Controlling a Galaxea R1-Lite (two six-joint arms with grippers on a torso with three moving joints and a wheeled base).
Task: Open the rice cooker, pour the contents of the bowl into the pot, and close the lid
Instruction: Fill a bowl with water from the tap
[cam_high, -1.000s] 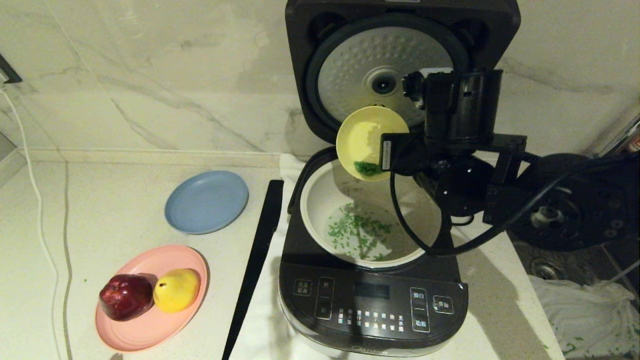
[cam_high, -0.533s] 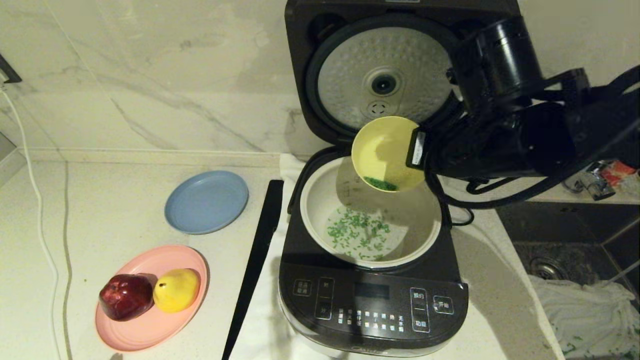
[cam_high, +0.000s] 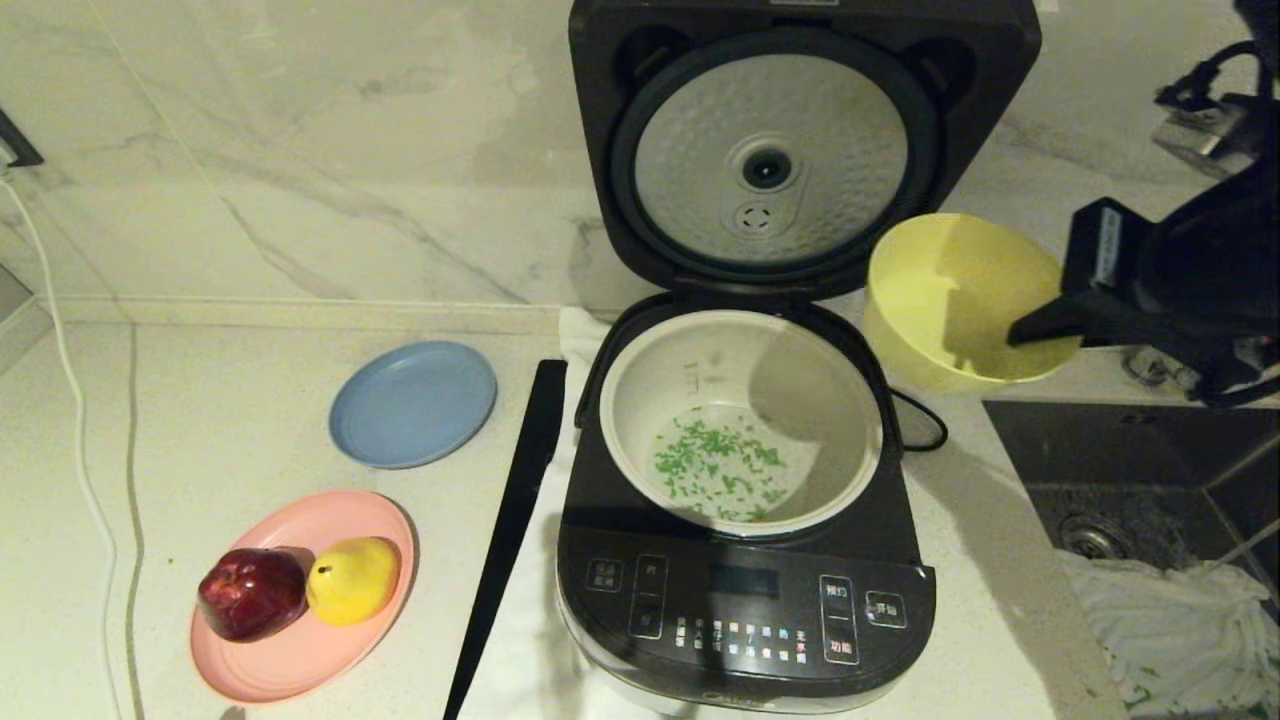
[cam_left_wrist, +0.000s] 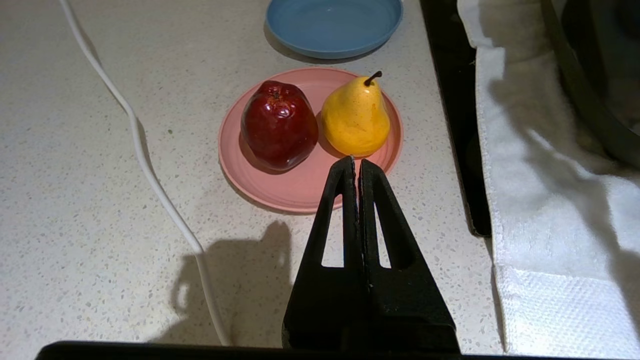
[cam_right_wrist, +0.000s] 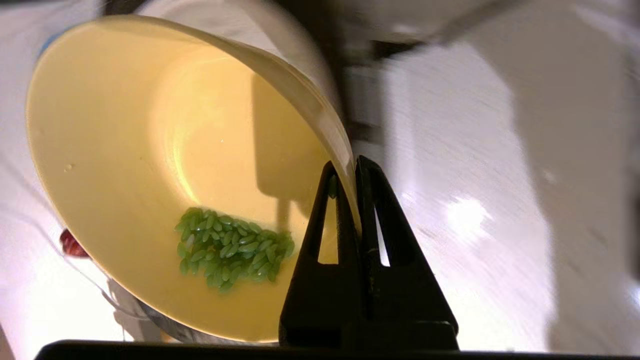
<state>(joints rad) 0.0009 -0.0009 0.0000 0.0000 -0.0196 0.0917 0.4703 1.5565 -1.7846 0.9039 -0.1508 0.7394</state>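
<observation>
The dark rice cooker (cam_high: 745, 610) stands open, its lid (cam_high: 770, 160) upright with the dimpled silver disc facing me. Green bits (cam_high: 722, 468) lie scattered on the bottom of the cream pot (cam_high: 640, 400). To the right of the cooker, in the air, my right gripper (cam_high: 1040, 325) (cam_right_wrist: 350, 167) is shut on the rim of the pale-yellow bowl (cam_high: 950, 300) (cam_right_wrist: 125, 150). A small clump of green bits (cam_right_wrist: 232, 247) still sits inside the bowl. My left gripper (cam_left_wrist: 355, 161) is shut on nothing, well above the counter near the pink plate.
A pink plate (cam_high: 300, 640) with a red apple (cam_high: 252, 592) and yellow pear (cam_high: 352, 578) sits front left, a blue plate (cam_high: 413, 402) behind it. A black strip (cam_high: 510, 530) and white towel (cam_left_wrist: 540, 200) lie beside the cooker. A sink (cam_high: 1150, 480) lies right.
My right gripper swung the bowl away from above the pot to the right of the cooker and turned it more upright. More green bits lie in the pot. The left arm stayed still.
</observation>
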